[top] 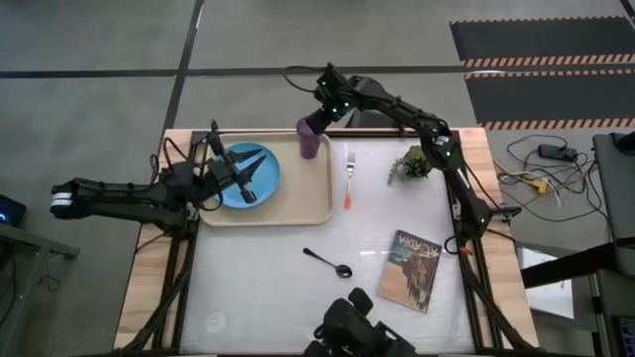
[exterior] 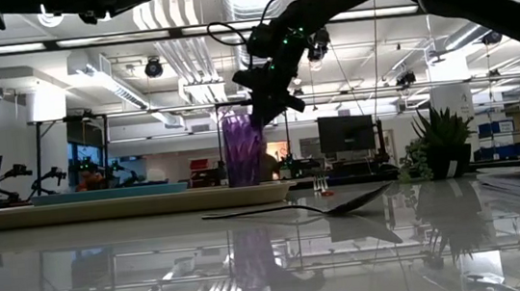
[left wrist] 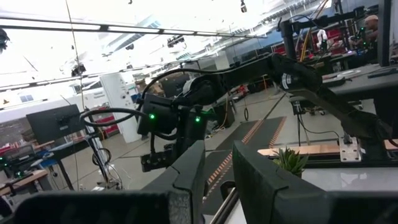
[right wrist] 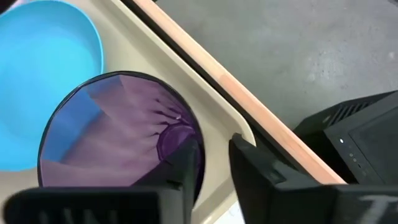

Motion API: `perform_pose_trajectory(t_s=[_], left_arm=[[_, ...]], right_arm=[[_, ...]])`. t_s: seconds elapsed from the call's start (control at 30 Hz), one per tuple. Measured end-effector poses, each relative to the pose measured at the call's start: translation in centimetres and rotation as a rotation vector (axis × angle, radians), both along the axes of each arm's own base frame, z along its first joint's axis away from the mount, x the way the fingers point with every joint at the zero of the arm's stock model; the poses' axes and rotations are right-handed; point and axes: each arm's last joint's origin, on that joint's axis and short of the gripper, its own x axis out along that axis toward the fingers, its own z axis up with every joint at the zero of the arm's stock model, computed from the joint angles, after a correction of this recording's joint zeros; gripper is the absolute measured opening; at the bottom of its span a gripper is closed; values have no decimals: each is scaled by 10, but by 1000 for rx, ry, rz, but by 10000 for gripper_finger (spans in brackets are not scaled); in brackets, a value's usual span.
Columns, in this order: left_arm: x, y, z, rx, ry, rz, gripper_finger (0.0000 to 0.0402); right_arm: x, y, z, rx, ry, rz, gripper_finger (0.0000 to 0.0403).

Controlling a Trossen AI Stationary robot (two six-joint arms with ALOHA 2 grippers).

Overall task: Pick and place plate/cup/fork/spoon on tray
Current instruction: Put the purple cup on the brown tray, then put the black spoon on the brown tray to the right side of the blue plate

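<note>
The cream tray (top: 298, 203) lies at the table's far left. The light-blue plate (top: 260, 178) lies flat on its left half. The purple cup (top: 310, 144) stands upright on its base in the tray's far right corner. My right gripper (right wrist: 214, 174) is open at the cup's rim, one finger inside the cup (right wrist: 118, 130) and one outside. My left gripper (top: 250, 177) is nearly closed and empty over the plate, fingers pointing toward the table's right. The orange-handled fork (top: 349, 178) and the dark spoon (top: 329, 263) lie on the table. My right gripper comes at the cup from above, astride the rim's far-right part (right wrist: 200, 146). A strip of tray shows between the cup wall and the outer finger (right wrist: 255, 168). Whether the inner finger (right wrist: 183, 171) touches the wall, I cannot tell. The cup stands on the tray (exterior: 131, 206).
A small potted plant (top: 412, 164) stands at the far right. A book with a picture cover (top: 409, 270) lies at the near right. Bare table lies between the spoon and the tray's near rim.
</note>
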Motion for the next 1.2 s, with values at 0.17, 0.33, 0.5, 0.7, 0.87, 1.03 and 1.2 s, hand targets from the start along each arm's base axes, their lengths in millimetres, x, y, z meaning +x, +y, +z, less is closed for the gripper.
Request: perform_pose_trajectory(t_s=[0.17, 0.33, 0.5, 0.7, 0.87, 1.03, 1.2], left_arm=[[0, 0, 0, 0, 0, 1, 63], [0, 0, 0, 0, -3, 1, 63], [-1, 0, 1, 1, -8, 1, 63], [-1, 0, 1, 1, -11, 1, 63], [-1, 0, 1, 1, -11, 1, 63], [-1, 0, 1, 0, -10, 1, 63], [0, 0, 0, -4, -7, -1, 63]], right_arm=[[-2, 0, 4, -3, -10, -8, 128], [-6, 3, 18, -19, -34, -10, 156], [-14, 11, 40, -22, -68, -18, 166], [-23, 40, 71, -10, -64, 14, 160], [-24, 80, 85, 0, -27, 106, 143], [-18, 134, 86, -52, -62, 247, 125], [-28, 186, 80, -176, -185, 360, 108]])
